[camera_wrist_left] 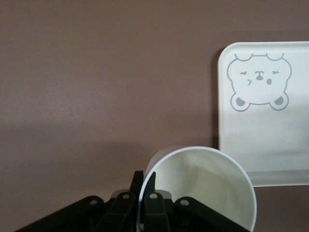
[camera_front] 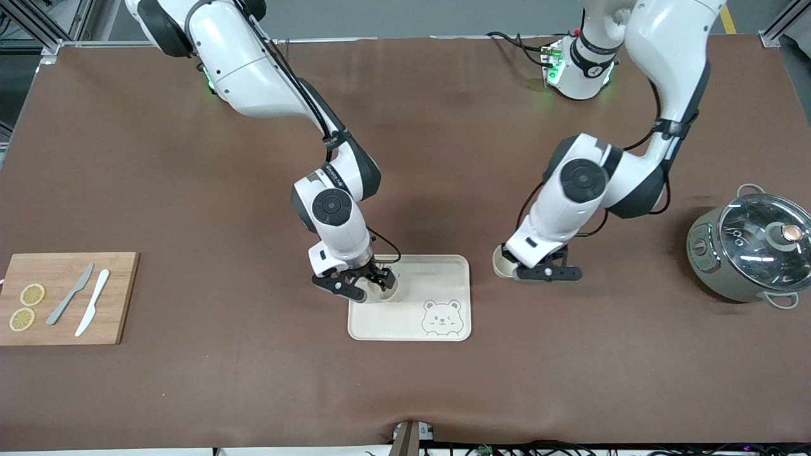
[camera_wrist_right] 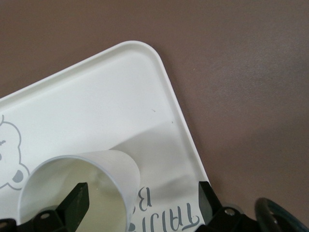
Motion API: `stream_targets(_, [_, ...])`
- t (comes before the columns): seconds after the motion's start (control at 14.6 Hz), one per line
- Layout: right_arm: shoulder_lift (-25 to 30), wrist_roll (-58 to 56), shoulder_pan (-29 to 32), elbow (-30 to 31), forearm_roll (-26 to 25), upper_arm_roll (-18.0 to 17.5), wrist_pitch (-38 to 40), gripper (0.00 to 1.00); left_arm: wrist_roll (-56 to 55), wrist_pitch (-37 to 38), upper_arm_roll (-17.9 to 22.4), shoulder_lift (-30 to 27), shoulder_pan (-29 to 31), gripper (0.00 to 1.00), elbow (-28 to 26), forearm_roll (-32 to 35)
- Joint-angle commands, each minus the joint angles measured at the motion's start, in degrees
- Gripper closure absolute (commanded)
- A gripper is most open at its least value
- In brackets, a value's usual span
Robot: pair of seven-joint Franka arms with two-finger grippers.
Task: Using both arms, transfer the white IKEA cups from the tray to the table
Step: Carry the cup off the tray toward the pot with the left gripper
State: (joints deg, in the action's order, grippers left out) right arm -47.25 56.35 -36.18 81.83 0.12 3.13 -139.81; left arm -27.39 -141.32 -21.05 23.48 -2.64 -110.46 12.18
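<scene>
Brown desk (camera_front: pixel 190 158). L gripper (camera_front: pixel 529 271) well above desk just beside bear tray (camera_front: pixel 443 269), toward L arm's end; jaws clamped on wall of white cup (camera_wrist_left: pixel 207 179), one finger inside rim, one outside. R gripper (camera_front: pixel 367 285) at tray corner nearest R arm; jaws apart, straddling 2nd white cup (camera_wrist_right: pixel 82 186), which stands on tray, one finger inside cup.

Front view: taken from high across the bench (camera_front: pixel 190 158), facing both arm bases; the whole bench top is covered. Left wrist view: taken close above a cup (camera_wrist_left: pixel 203 188), looking down past it. Right wrist view: closer still, over the tray corner. The bear tray (camera_front: pixel 437 278) (camera_wrist_left: pixel 270 145) (camera_wrist_right: pixel 96 106) is shared by all three.
</scene>
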Motion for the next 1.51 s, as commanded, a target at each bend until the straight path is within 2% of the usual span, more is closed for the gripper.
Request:
stream_targets(0.0, [-1.0, 1.4, -0.7, -1.3, -1.1, 0.7, -0.3, 0.18, 3.5, -5.0, -4.1, -6.2, 7.2, 1.00, -10.3, 0.7])
stream_targets(0.27, [-1.1, 1.3, -0.6, -1.3, -1.1, 0.7, -0.3, 0.55, 6.1, -5.5, -4.3, -9.6, 10.2, 1.00, -15.9, 0.7])
stream_targets(0.41, [-1.1, 1.3, -0.6, -1.3, -1.2, 0.7, -0.3, 0.73, 7.1, -8.3, -4.2, -10.4, 10.8, 1.00, -18.4, 0.7])
stream_targets(0.68, [-1.4, 1.3, -0.7, -1.4, -1.2, 0.7, -0.3, 0.97, 12.5, -16.8, -4.2, -10.6, 16.2, 1.00, -24.3, 0.7])
stream_targets(0.75, [-1.4, 1.3, -0.7, -1.4, -1.2, 0.7, -0.4, 1.00, 14.0, -17.1, -4.2, -10.5, 17.0, 1.00, -24.6, 0.7])
stream_targets(1.03, [-1.4, 1.3, -0.7, -1.4, -2.1, 0.7, -0.4, 1.00, 14.7, -17.4, -4.2, -9.2, 17.8, 1.00, -24.6, 0.7])
stream_targets(1.44, [-0.3, 0.7, -0.5, -2.3, -1.7, 0.6, 0.9, 1.00, 15.3, -23.2, -3.9, -4.3, 18.1, 1.00, -24.2, 0.7])
